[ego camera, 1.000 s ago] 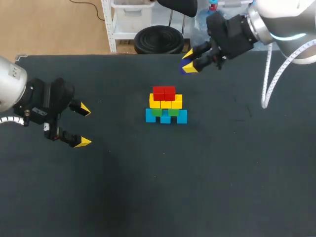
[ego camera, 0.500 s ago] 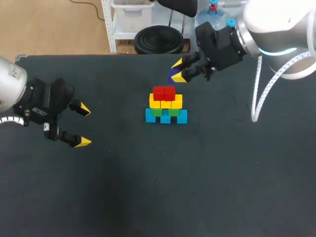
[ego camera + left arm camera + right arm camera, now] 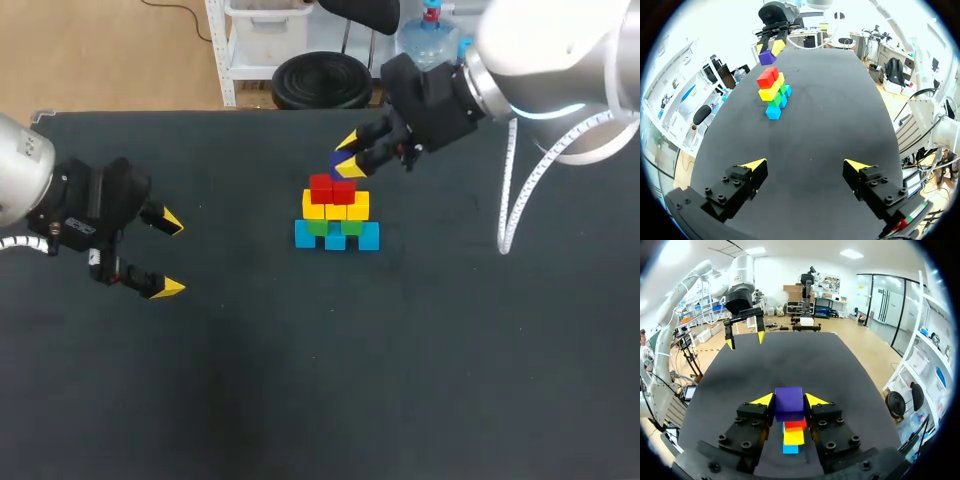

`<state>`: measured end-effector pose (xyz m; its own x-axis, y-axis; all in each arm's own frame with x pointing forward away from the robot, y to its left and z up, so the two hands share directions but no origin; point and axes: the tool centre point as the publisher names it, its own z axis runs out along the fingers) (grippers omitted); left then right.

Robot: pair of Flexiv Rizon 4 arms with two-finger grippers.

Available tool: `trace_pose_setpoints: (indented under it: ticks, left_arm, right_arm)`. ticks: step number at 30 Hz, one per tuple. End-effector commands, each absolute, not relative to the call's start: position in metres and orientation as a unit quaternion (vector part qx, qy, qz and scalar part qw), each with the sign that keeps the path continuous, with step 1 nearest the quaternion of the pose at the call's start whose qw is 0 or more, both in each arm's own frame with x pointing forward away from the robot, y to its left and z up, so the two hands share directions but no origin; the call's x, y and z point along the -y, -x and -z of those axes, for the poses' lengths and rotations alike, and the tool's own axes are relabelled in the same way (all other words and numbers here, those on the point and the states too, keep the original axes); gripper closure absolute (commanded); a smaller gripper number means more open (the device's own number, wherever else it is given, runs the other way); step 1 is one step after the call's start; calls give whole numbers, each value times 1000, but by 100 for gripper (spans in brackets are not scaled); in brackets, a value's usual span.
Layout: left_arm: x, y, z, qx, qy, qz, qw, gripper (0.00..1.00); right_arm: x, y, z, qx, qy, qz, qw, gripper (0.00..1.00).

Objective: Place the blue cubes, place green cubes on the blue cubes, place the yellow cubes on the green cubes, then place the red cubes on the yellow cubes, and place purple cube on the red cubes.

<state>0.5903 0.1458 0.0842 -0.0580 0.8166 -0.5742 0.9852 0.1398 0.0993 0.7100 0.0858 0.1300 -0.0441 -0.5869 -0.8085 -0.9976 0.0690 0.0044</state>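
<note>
Our right gripper point(image 3: 350, 156) clamps a purple cube point(image 3: 789, 401) over the red-topped cube stack point(image 3: 336, 211) | left gripper point(image 3: 168, 255) gapes empty near left edge of black table point(image 3: 450, 350)

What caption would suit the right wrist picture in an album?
The right gripper holds the purple cube over the stack of cubes, with the left gripper open across the table.

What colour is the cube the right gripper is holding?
Purple. The cube shows best in the right wrist view.
</note>
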Motion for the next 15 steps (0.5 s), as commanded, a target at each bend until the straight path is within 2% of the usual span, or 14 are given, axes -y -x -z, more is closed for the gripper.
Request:
trace_pose_setpoints:
  ticks: [1,15]
  left_arm:
    - [-147,-591,-83,-707,-636,164,261,0]
    - [-147,-591,-83,-707,-636,164,261,0]
  right_arm:
    - [-91,-713,-127,-652,608,-312,328,100]
    - [-94,-714,-122,-655,611,-312,316,100]
